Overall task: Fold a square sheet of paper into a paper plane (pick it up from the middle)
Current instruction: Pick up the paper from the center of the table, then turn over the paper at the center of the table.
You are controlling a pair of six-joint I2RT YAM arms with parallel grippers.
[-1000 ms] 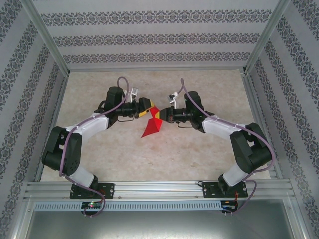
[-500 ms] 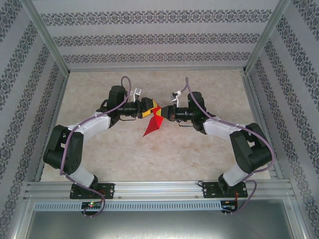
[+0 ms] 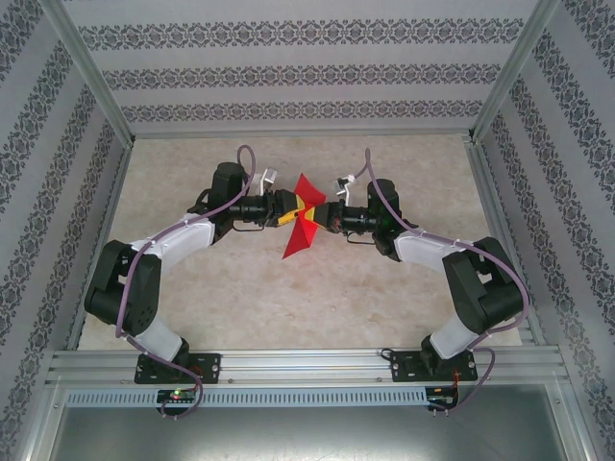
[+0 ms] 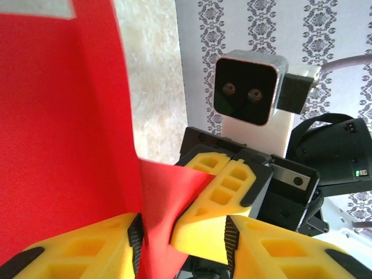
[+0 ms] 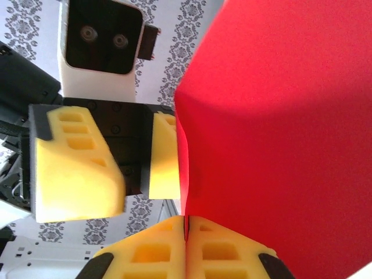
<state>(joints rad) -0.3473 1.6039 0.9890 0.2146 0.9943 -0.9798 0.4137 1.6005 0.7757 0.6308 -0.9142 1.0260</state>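
The square sheet of paper (image 3: 301,229) is not on the table (image 3: 384,298); it is held in the air above the middle of it. In the top view the right gripper (image 3: 325,213) comes to the paper from 3 o'clock and the left gripper (image 3: 289,207) from 9 o'clock, so the two meet nose to nose.

The right jaws are pressed together, with an edge of the red paper pinched between the fingers (image 5: 226,250). The left jaws stand spread. The paper passes between them, close to one finger (image 4: 75,250), but I see no grip there.

The sheet is already bent into a creased, winged shape. One tip points to 12 o'clock and a longer point hangs toward 7 o'clock.

As I judge it, the picking up is done and some first folding too. A slim dart with a sharp nose is not formed yet, so most of the creases are probably left to make.
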